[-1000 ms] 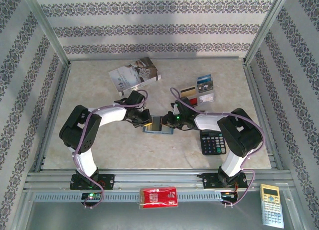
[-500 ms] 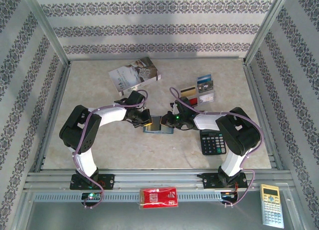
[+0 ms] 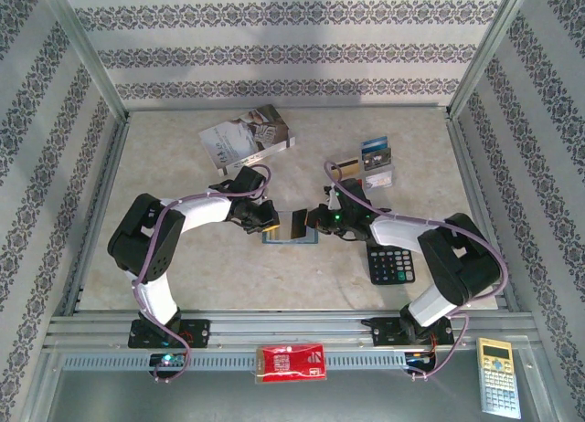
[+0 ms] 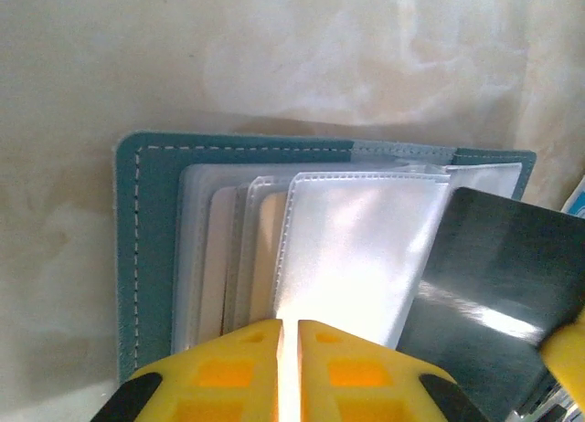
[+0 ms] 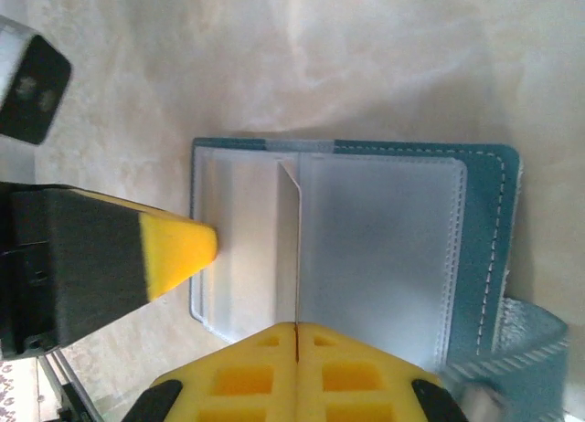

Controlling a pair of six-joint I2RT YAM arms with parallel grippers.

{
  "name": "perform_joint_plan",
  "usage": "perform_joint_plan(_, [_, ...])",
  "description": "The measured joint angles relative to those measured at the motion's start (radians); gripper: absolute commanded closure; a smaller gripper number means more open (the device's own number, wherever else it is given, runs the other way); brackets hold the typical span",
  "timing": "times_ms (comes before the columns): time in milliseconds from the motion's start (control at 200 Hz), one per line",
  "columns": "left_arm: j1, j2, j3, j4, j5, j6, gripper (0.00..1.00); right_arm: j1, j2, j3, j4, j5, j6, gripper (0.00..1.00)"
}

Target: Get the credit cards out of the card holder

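Slightly open, the left gripper [image 4: 290, 323] was at the edge of a clear plastic sleeve [image 4: 356, 248] that fanned out of the card holder [image 4: 146, 258], with only a bright sliver of sleeve between its yellow fingers. The right gripper [image 5: 296, 327] was closed tight on a dark card [image 4: 503, 276]. Its own camera saw the card edge-on, as a thin line rising from the fingertips. From the left wrist the card lay tilted over the holder's right part, one corner at a yellow fingertip.

A pale marbled table [image 3: 228, 276] carried the rest. The grey-white book [image 3: 245, 139] lay askew toward the far side, close to the left gripper. The black calculator [image 3: 391, 262] sat on the near right, just beside the right forearm. A cream calculator [image 3: 498, 376] rested off the table at the near right corner, and a red packet [image 3: 291, 361] lay on the front rail between the two bases.

The card holder lay open and flat at the middle of the table, directly between the two grippers, with its blue-grey stitched cover down and its clear pockets up. A few loose cards [image 3: 370, 164] lay close together on the far right, beyond the right gripper and apart from the holder. One was beige with a dark stripe, and others were blue.
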Motion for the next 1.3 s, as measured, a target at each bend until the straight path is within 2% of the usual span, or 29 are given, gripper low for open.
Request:
perform_joint_plan(120, [0.0, -0.023, 0.0, -0.002, -0.012, -0.003, 0.76, -0.007, -0.05, -0.001, 0.0, 0.0, -0.021, 1.0])
perform_joint_plan(280, [0.006, -0.117, -0.016, 0.024, -0.01, -0.026, 0.58, -0.019, -0.079, -0.001, 0.004, -0.028, -0.024, 1.0])
perform_joint_plan(450, [0.032, -0.24, -0.103, 0.133, 0.024, -0.073, 0.37, -0.026, -0.079, -0.001, 0.033, -0.101, -0.009, 1.0])
perform_joint_plan(535, [0.05, -0.275, -0.16, 0.211, 0.065, -0.108, 0.32, -0.027, -0.079, -0.001, 0.066, -0.145, 0.014, 1.0])
perform_joint_plan(665, [0.061, -0.289, -0.212, 0.303, 0.126, -0.145, 0.31, -0.033, -0.079, 0.002, 0.124, -0.212, 0.064, 0.99])
perform_joint_plan(814, [0.061, -0.294, -0.214, 0.382, 0.189, -0.17, 0.4, -0.033, -0.079, 0.007, 0.198, -0.272, 0.121, 0.99])
perform_joint_plan(1049, [0.061, -0.3, -0.214, 0.474, 0.255, -0.214, 0.72, -0.045, -0.077, 0.015, 0.293, -0.328, 0.197, 0.96])
perform_joint_plan(1104, [0.061, -0.307, -0.214, 0.478, 0.26, -0.219, 0.81, -0.046, -0.072, 0.015, 0.311, -0.334, 0.211, 0.92])
perform_joint_plan(1209, [0.068, -0.326, -0.212, 0.495, 0.273, -0.233, 0.99, -0.057, -0.056, 0.015, 0.333, -0.341, 0.232, 0.78])
perform_joint_plan(1299, [0.067, -0.342, -0.207, 0.529, 0.285, -0.247, 1.0, -0.056, -0.036, 0.015, 0.353, -0.356, 0.252, 0.7])
